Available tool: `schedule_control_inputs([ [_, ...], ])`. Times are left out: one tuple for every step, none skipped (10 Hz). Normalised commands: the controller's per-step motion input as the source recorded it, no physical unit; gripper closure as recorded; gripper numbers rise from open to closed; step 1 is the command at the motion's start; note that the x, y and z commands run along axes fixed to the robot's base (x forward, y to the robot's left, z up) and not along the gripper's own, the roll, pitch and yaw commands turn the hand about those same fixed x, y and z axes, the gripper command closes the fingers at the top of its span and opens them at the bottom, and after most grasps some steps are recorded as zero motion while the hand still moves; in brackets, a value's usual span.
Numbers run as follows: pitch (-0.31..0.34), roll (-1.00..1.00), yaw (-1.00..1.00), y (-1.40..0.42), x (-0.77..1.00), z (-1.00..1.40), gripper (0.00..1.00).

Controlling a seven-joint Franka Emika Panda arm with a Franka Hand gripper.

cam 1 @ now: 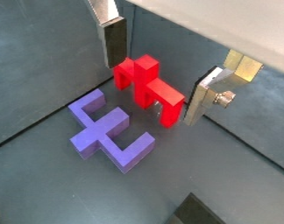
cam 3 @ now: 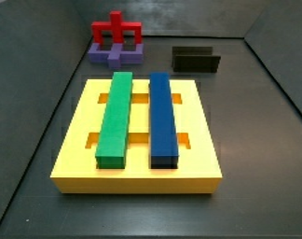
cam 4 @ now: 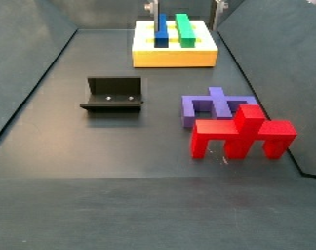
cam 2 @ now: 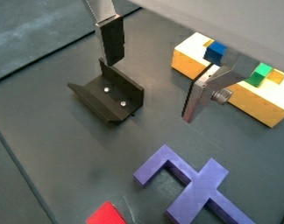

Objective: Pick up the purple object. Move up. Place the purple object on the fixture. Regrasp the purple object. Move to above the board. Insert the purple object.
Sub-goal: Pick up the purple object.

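Nearest the wrist cameras, the gripper (cam 1: 156, 70) was seen wide open and empty above the floor-lying purple object (cam 1: 107, 133), so pickup was judged pending, requiring descent.

No readable text, label, brand or number is showing anywhere. The tool (cam 2: 151, 74) is hanging open above the floor, carrying no markings.

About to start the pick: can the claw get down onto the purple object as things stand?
Probably yes: the claw is open with nothing in it, and the purple object lies uncovered, though the red piece sits close beside it.
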Motion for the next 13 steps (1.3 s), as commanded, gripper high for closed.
schedule_control_inputs([
  [0.0, 0.0, 0.0, 0.03, -0.01, 0.0, 0.0],
  [0.0, 0.0, 0.0, 0.04, 0.0, 0.0, 0.0],
  [0.0, -0.03, 0.0, 0.07, 0.0, 0.0, 0.0],
  [0.0, 0.0, 0.0, 0.0, -0.02, 0.0, 0.0],
  [0.0, 0.0, 0.0, 0.0, -0.03, 0.0, 0.0],
  [-0.019, 0.0, -0.01, 0.0, -0.13, 0.0, 0.0],
  [-0.039, 0.0, -0.01, 0.0, -0.18, -0.02, 0.0],
  [-0.12, 0.0, 0.0, -0.11, -0.24, -0.11, 0.0],
  [-0.149, 0.05, 0.0, -0.32, -0.27, -0.27, 0.0],
  [-0.1, 0.23, 0.01, -0.53, -0.2, -0.44, 0.0],
  [-0.136, 0.19, 0.0, -0.35, -0.34, -0.55, 0.0],
  [-0.189, 0.14, 0.0, -0.14, -0.48, -0.65, 0.0],
  [-0.177, 0.16, 0.0, -0.04, -0.44, -0.68, 0.0],
])
